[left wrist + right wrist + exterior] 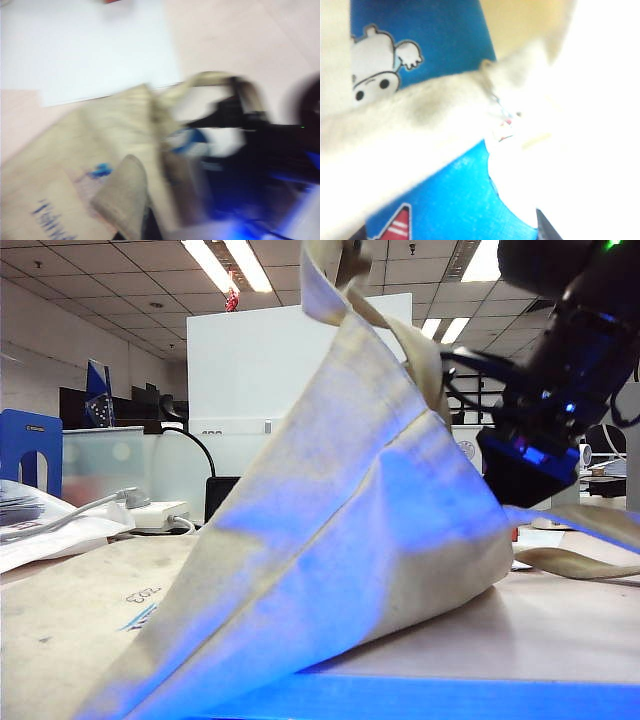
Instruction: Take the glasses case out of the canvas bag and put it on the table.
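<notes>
The canvas bag [340, 520] hangs lifted like a tent over the table [560, 630], its top running out of the exterior view. In the blurred left wrist view my left gripper [142, 227] is shut on a fold of the canvas bag [65, 165]. The right arm [560, 380] reaches into the bag's mouth from the right, and the cloth hides its fingers there. In the right wrist view the bright-blue glasses case [455, 200] with white and red cartoon figures fills the space between the jaws of my right gripper [450, 232], which is shut on it. The bag's rim [420, 130] crosses over the case.
A loose bag strap [580, 562] lies on the table at the right. A white power strip with cables [150, 512] and papers [40, 530] sit at the left, with a white board [260, 360] behind. A white sheet [90, 50] lies beyond the bag.
</notes>
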Robot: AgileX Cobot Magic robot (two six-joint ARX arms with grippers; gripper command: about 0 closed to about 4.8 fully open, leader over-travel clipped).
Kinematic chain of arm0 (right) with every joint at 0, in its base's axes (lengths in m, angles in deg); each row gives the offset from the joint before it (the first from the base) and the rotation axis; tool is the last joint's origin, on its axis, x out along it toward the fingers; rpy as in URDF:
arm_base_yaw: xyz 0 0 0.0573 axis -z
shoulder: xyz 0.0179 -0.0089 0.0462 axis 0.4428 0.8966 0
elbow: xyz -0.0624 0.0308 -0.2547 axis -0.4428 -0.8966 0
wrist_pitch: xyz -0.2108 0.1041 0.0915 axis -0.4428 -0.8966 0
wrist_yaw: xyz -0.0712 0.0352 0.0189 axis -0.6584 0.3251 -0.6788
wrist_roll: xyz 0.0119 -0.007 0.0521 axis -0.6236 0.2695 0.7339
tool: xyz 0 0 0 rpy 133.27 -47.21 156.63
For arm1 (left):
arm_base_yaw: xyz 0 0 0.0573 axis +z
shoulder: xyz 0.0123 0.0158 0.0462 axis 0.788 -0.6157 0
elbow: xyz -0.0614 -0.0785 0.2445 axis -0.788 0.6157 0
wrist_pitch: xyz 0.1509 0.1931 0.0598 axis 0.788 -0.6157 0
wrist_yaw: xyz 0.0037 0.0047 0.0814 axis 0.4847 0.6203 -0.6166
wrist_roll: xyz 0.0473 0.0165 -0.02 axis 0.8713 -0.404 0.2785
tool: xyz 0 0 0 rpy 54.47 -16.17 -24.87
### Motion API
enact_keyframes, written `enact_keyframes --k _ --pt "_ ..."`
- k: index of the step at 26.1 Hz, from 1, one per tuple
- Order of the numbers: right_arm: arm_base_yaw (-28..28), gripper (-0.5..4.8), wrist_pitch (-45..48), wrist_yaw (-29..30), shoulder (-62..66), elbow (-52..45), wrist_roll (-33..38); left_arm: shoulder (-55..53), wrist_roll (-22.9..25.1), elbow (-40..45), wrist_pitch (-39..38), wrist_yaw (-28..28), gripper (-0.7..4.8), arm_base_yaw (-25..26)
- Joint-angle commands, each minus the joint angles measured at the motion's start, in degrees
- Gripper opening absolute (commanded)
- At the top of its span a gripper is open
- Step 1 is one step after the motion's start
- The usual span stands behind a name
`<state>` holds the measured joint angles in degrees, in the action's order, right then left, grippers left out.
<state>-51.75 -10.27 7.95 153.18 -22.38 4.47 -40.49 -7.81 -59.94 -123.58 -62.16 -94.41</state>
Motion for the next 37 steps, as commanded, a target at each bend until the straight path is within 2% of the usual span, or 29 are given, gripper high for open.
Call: enact_keyframes --k 1,2,3,4,6,9,12,15,18,22,26,29,30,31,32,33,34,35,36,37 --pt "1.68 2.02 -1.25 -5.66 -3.06 -0.07 0.9 -0.96 -0.31 8.9 8.85 -5.62 -0.05 4.92" --pt "2.25 2.02 -1.29 -5.68 -3.32 -0.09 1.42 -1.14 -1.7 11.13 12.28 -5.86 -0.05 5.86" --pt "3.06 2.02 -2.03 -6.1 -4.15 -0.13 2.47 -1.38 -5.31 14.6 18.29 -6.1 -0.04 8.0" --pt "3.54 2.02 -2.49 -6.03 -4.59 -0.13 2.97 -1.44 -7.69 15.8 20.7 -6.56 -0.01 9.11" --pt "4.85 2.02 -4.63 -6.27 -6.01 -0.13 4.13 -1.62 -18.43 19.04 27.54 -8.0 0.0 13.75" --pt "5.66 2.02 -7.76 -6.54 -6.82 -0.26 4.11 -1.46 -23.47 19.17 28.68 -11.56 -0.01 19.54" --pt "6.27 2.02 -8.63 -8.17 -7.82 -1.4 4.35 -0.81 -31.1 19.19 27.87 -11.82 -0.02 26.97" --pt "7.61 2.02 -5.79 -15.1 -7.8 -2.05 4.68 0.55 -29.77 19.19 25.79 -14.1 -0.02 29.83" --pt "11.45 2.02 -2.14 -18.64 -7.82 -2.1 9.44 2.49 -28.52 19.21 24.02 -23.93 -0.02 30.6" --pt "17.4 2.02 0.31 -16.41 -7.69 -2.25 15.1 4.35 -26.82 19.21 23.41 -30.42 -0.01 30.95" --pt "22.84 2.01 -1.95 -10.78 -3.15 -2.34 21.59 7.02 -26.93 19.21 24.35 -30.12 -0.03 30.88" --pt "23.02 2.02 -2.16 -7.45 -0.59 -4.2 22.34 8.94 -26.6 19.21 25.99 -25.09 -0.05 30.82" --pt "22.91 2.03 -1.16 -4.22 -0.44 -5.68 22.58 9.86 -22.67 19.21 28.0 -17.77 -0.05 30.82" --pt "22.91 2.29 -1.01 -2.08 -0.44 -6.19 22.56 10.14 -18.03 19.19 29.94 -11.63 -0.05 30.82" --pt "22.91 3.74 0.26 0.74 -0.46 -6.86 22.58 10.51 -12.31 19.19 32.5 -1.38 -0.05 30.82" --pt "22.88 4.69 0.85 1.84 -0.63 -6.84 22.67 10.51 -11.82 19.19 33.66 4.57 0.01 30.82" --pt "22.82 4.79 1.53 1.86 -1.07 -6.84 23.45 10.51 -12.17 19.19 33.97 8.66 0.75 30.82" --pt "22.82 4.79 2.45 1.86 -1.9 -6.84 24.17 10.51 -12.2 19.19 34.29 14.25 2.46 30.69" --pt "22.82 4.79 3.21 1.86 -2.6 -6.84 24.92 10.49 -11.87 19.19 34.6 18.21 3.7 30.29" --pt "22.82 4.79 3.72 1.81 -3.26 -6.84 25.44 10.47 -11.76 19.19 35.1 21.0 4.55 29.9"
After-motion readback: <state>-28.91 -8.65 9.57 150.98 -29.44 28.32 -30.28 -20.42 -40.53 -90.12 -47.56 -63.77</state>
